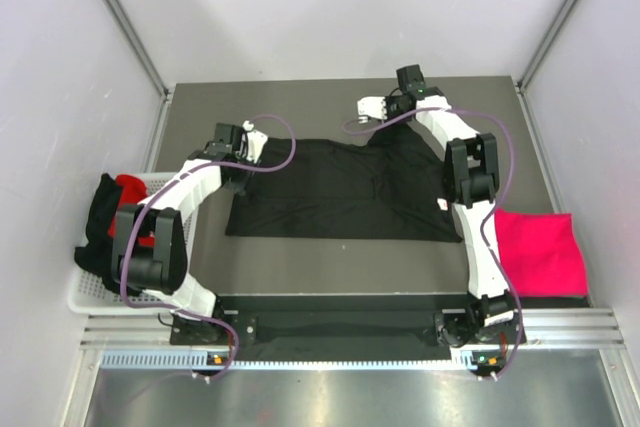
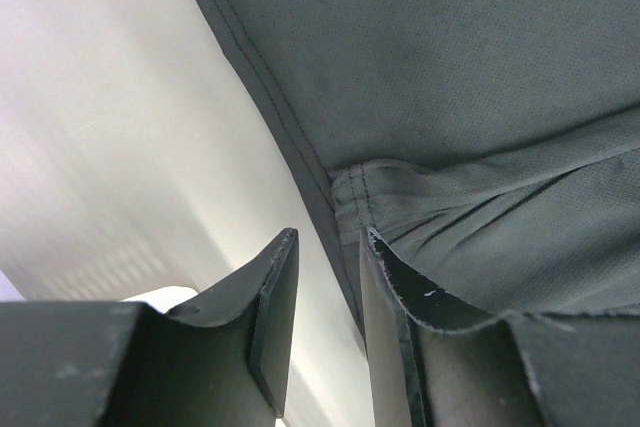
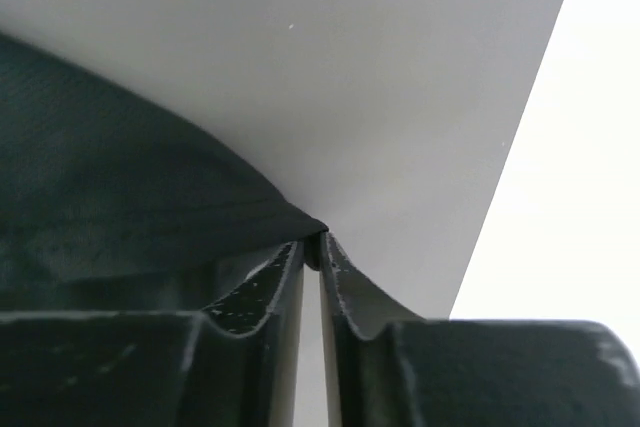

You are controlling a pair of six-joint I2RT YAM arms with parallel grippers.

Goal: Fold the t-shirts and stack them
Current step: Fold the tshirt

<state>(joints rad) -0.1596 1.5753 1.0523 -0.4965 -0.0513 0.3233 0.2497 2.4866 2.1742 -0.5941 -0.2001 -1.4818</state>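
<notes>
A black t-shirt lies spread on the table, with a small white tag near its right edge. My left gripper is at the middle of the shirt's left edge. In the left wrist view it is open, with the shirt's stitched hem running just past the right fingertip. My right gripper is at the far right corner, holding it raised. In the right wrist view it is shut on a point of black cloth. A folded pink t-shirt lies at the right.
A white wire basket stands at the left edge, with a black shirt and a red shirt hanging over it. Grey walls close in on both sides and the back. A metal rail runs along the near edge.
</notes>
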